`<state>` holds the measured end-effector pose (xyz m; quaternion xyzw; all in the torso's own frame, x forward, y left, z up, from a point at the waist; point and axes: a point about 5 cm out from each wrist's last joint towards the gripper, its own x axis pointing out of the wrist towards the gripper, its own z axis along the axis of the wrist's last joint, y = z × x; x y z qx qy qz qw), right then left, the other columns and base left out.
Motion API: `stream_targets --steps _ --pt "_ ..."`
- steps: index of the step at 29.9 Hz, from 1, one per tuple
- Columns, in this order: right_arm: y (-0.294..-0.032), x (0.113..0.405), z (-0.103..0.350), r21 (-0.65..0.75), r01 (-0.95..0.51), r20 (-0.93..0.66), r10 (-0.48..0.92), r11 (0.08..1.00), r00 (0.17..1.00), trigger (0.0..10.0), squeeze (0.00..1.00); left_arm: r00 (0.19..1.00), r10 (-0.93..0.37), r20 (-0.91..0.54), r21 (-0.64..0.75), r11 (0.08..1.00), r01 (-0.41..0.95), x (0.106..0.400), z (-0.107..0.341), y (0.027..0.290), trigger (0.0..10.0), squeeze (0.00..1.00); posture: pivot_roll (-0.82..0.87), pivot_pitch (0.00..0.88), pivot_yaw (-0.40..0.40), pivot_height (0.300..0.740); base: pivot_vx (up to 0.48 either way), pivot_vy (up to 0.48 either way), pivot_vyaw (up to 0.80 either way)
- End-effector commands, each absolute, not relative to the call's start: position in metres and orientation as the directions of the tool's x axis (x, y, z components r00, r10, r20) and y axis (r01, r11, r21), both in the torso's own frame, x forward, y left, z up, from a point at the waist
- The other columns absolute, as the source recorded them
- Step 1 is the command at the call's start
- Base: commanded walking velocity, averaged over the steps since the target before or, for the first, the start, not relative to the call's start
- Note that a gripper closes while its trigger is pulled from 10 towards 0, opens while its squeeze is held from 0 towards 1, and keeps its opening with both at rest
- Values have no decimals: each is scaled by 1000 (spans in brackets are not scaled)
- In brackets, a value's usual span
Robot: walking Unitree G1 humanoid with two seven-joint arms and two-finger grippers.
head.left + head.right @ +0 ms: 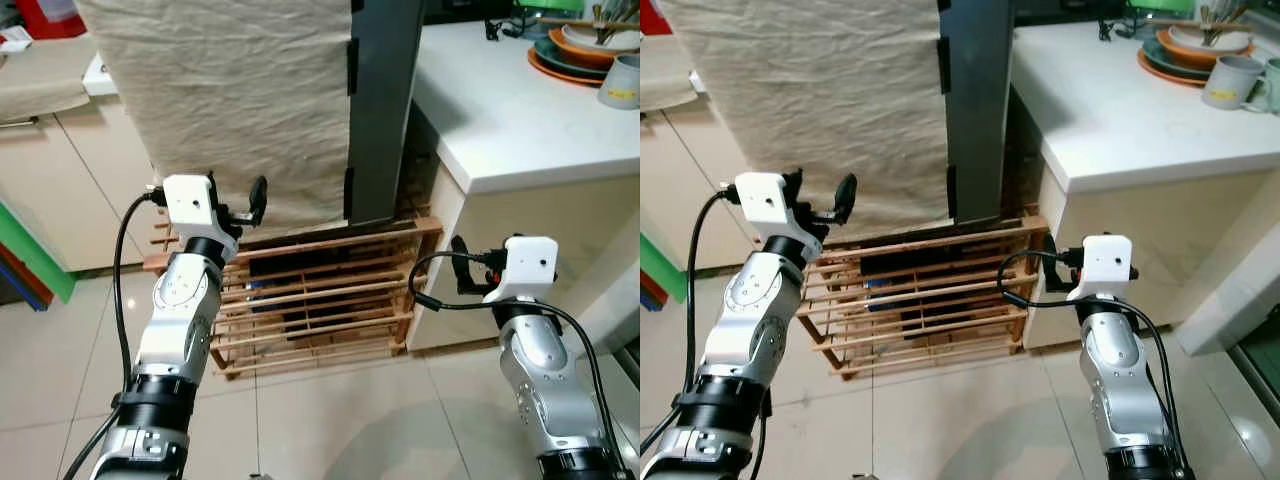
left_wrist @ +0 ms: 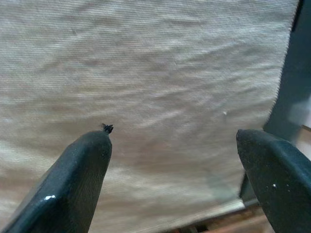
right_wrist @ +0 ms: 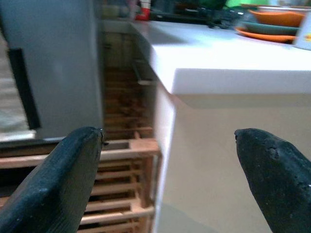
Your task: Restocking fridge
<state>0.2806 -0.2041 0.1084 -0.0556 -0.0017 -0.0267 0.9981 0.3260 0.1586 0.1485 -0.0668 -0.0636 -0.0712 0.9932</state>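
Restocking looks barely begun: the left gripper [image 2: 172, 160], spread wide and empty, faces the cloth-draped fridge [image 1: 240, 100] on its wooden rack [image 1: 320, 300], while the right gripper [image 3: 167, 170], equally wide and empty, hovers near the white counter [image 1: 500, 110].

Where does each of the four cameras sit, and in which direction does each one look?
Left eye view: on the head, looking forward and down at the cloth-covered fridge on a wooden rack; both silver arms show.
Right eye view: the same scene, beside it; also the white counter.
Left wrist view: along the open left gripper, facing the beige cloth.
Right wrist view: along the open right gripper, facing the counter's edge.
Shared: both wrist views catch the fridge's grey side.
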Motion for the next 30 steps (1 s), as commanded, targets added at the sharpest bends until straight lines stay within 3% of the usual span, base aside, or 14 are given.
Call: stream_targets --steps 1,9,18,23,30 --pt "-207 280 107 -101 70 7 -70 992 998 10000 0 976 -149 159 -151 973 173 325 157 158 10000 0 -126 0 66 740 0 480 -781" --pt "-206 279 117 -114 92 69 -85 989 994 10000 0 957 -248 153 -135 954 269 312 158 139 10000 0 -134 0 77 740 0 480 -781" --pt "-209 273 113 -98 118 61 -112 988 992 10000 0 947 -272 173 -110 950 293 304 165 143 10000 0 -127 0 72 740 0 480 -779" --pt "-206 275 113 -92 102 61 -96 991 993 10000 0 868 -436 237 -59 885 461 296 188 116 10000 0 -125 0 68 740 0 472 -775" --pt "-207 275 112 -86 117 60 -112 989 992 10000 0 875 -437 208 -70 886 459 299 186 119 10000 0 -127 0 72 740 0 458 -763"
